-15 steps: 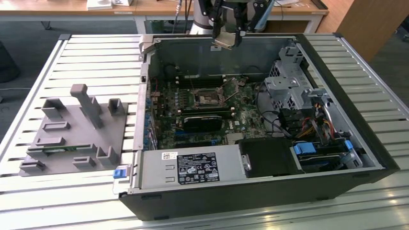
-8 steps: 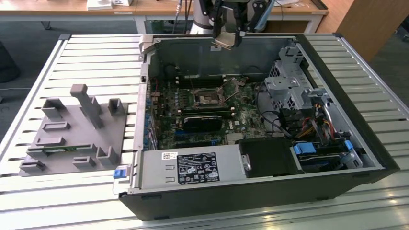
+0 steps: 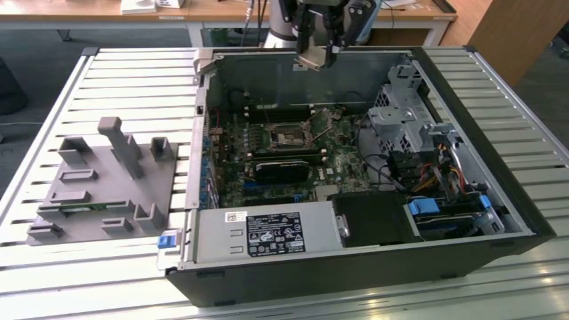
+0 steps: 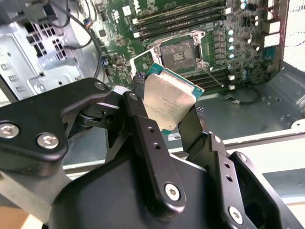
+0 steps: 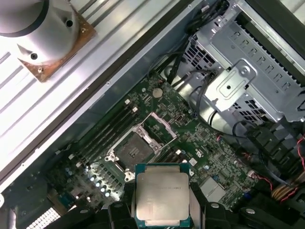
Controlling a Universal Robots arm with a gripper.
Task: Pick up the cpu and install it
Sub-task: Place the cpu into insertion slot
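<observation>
black two-finger gripper (image 4: pixel 167 112) clamping small flat silver-topped square cpu (image 4: pixel 167 98) by opposite edges; probably light, stiff, fragile; silver-framed socket (image 5: pixel 129 151) sitting below tool.

An open black computer case (image 3: pixel 356 277) lay on the slatted desk (image 3: pixel 133 80). Inside it sat a green motherboard (image 3: pixel 342 167), a silver power supply (image 3: pixel 258 233) and a metal drive cage (image 3: pixel 400 123). Beside the case stood a grey moulded fixture (image 3: pixel 98 193).

exterior view: high, looking down into open computer case (image 3: pixel 356 280) on bench (image 3: pixel 133 80), whole scene | both wrist views: close, past end effector (image 4: pixel 167 106) and cpu (image 5: pixel 162 195) onto motherboard (image 5: pixel 209 143) | shared by all three: socket (image 3: pixel 292 137) area
</observation>
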